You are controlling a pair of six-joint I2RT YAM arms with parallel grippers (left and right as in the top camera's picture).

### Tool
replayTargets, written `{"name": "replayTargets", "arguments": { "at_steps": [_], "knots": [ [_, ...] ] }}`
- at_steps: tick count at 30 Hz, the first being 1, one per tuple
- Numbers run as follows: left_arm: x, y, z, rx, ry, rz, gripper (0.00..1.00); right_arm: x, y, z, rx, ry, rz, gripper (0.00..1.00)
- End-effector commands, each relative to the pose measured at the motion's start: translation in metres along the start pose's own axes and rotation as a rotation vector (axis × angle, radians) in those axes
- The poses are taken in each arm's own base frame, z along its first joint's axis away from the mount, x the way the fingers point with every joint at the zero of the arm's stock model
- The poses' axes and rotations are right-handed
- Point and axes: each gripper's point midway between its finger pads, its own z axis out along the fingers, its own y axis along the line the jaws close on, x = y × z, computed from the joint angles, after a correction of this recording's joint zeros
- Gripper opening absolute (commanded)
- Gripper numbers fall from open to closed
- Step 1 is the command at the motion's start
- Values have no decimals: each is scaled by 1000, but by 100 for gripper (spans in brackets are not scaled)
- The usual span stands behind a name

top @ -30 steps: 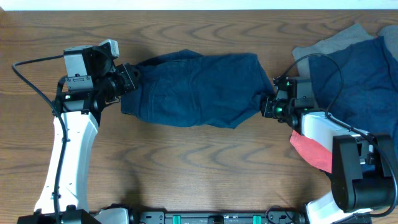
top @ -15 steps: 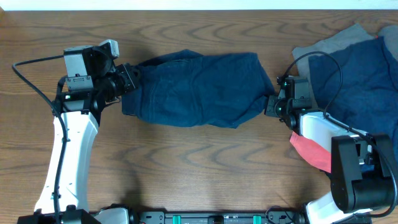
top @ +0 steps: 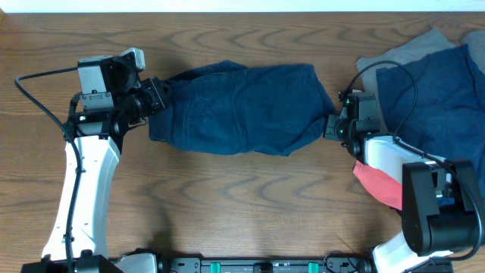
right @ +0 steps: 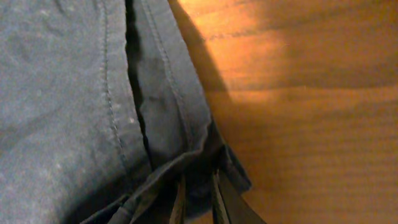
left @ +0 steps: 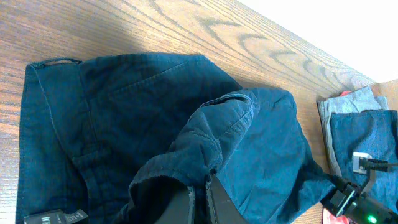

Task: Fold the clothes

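Dark navy blue shorts (top: 239, 106) lie wrinkled and stretched across the table's middle. My left gripper (top: 158, 95) is shut on the shorts' left edge; in the left wrist view its fingers (left: 200, 198) pinch a raised fold of the navy cloth (left: 155, 124). My right gripper (top: 330, 127) is shut on the shorts' right corner; in the right wrist view its fingers (right: 198, 196) clamp the hemmed edge of the cloth (right: 93, 93) just above the wood.
A pile of other garments lies at the right: a blue piece (top: 439, 91), a grey piece (top: 413, 47) under it and a red piece (top: 379, 183) near my right arm. The wooden table (top: 242, 205) runs along the front.
My right gripper has shifted slightly right and up with the shorts' corner, pulling that side a little. The left arm has not moved.
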Motion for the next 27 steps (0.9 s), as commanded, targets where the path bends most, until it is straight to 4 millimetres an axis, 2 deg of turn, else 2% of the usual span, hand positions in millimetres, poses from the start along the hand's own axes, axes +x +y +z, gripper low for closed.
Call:
{"name": "replayTargets", "arguments": {
  "at_steps": [1, 6, 10, 12, 15, 19, 27],
  "knots": [
    [-2, 1, -1, -9, -8, 16, 6, 23, -4, 16, 22, 76, -16, 13],
    [-16, -5, -1, 11, -66, 48, 6, 40, -10, 20, 41, 138, -12, 11],
    [-43, -11, -4, 22, -174, 94, 6, 48, -12, 19, 50, 170, -9, 10],
    [-55, -3, -7, -37, -231, 100, 6, 53, -16, 18, 67, 188, -10, 9],
    [-66, 21, -8, -166, -289, 59, 6, 57, -22, 16, 100, 206, -11, 8],
    [-65, 36, 11, -194, -267, 35, 6, 62, -24, 15, 112, 226, -11, 7],
    [-60, 72, 72, -214, -218, 8, 6, 68, -26, 13, 119, 249, -10, 7]
  ]
}}
